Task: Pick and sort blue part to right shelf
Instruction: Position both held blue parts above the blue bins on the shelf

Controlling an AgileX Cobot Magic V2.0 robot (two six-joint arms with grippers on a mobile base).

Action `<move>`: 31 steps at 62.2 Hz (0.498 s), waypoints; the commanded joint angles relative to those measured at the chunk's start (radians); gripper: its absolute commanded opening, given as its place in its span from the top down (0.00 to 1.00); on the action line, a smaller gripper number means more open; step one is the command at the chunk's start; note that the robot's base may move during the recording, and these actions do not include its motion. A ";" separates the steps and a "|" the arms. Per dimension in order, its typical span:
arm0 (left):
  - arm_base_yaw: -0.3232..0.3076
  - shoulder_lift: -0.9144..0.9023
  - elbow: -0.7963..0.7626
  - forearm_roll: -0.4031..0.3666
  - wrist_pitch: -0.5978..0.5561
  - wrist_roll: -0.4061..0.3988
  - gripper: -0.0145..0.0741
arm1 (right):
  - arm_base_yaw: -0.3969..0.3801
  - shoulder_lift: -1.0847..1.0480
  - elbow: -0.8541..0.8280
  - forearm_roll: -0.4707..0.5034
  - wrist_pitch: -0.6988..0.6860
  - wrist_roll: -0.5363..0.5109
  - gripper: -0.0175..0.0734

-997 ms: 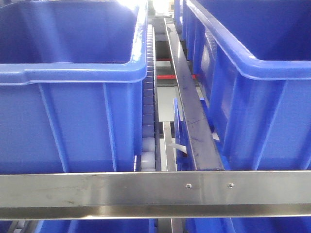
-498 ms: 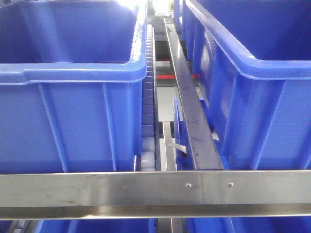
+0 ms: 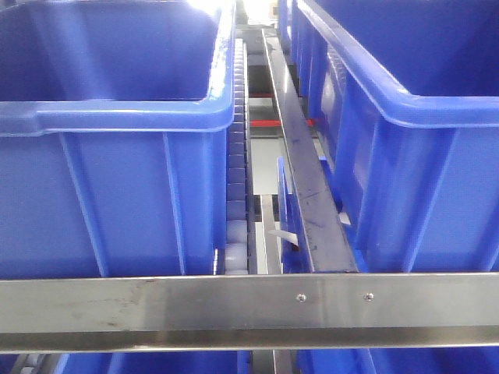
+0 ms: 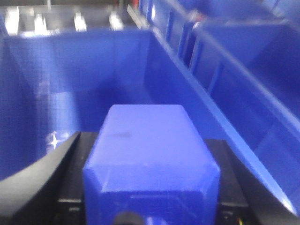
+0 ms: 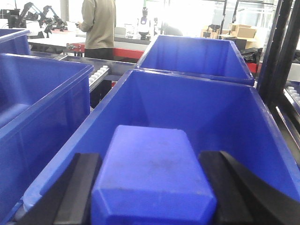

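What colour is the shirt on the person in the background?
The shirt is khaki, clearest in the right wrist view.

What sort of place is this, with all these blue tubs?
Probably a factory or warehouse sorting line: big blue bins sit on steel racking with roller tracks, a person stands by a workbench, and cardboard boxes sit beyond.

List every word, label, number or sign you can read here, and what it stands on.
None can be read.
On the blue bins and the steel rail: no print visible.
On the left blue part and the right blue part: plain faces, nothing.
On the cardboard boxes far back, right wrist view: too small to read.
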 commanded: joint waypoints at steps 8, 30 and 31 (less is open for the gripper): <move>0.177 0.213 -0.200 -0.012 -0.050 -0.044 0.56 | -0.001 0.013 -0.029 -0.016 -0.098 -0.001 0.65; 0.235 0.575 -0.317 -0.083 -0.049 0.021 0.56 | -0.001 0.013 -0.029 -0.016 -0.097 -0.001 0.65; 0.235 0.589 -0.324 -0.085 -0.049 0.021 0.56 | -0.001 0.013 -0.029 -0.016 -0.097 -0.001 0.65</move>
